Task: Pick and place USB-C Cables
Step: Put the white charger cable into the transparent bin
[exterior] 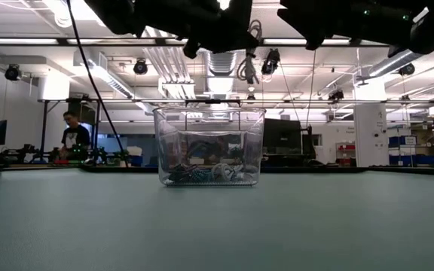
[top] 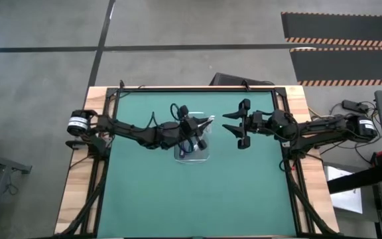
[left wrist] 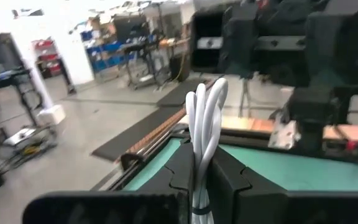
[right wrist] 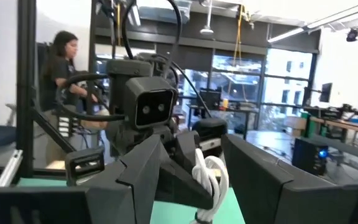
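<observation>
One white looped USB-C cable bundle point(left wrist: 205, 134) is pinched in the left gripper point(left wrist: 205, 180), raised above the clear rectangular plastic tray point(exterior: 209, 147). Facing it, the right gripper point(top: 239, 125) hangs spread and empty; the left keeps the bundle, to take it to the tray.

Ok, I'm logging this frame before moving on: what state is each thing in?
Left gripper: shut on a white cable bundle, raised above the tray.
White cable bundle: held upright between the left fingers, off the table.
Right gripper: open, empty, facing the left gripper.
Clear tray: upright on the table, cables lying in its bottom.
</observation>
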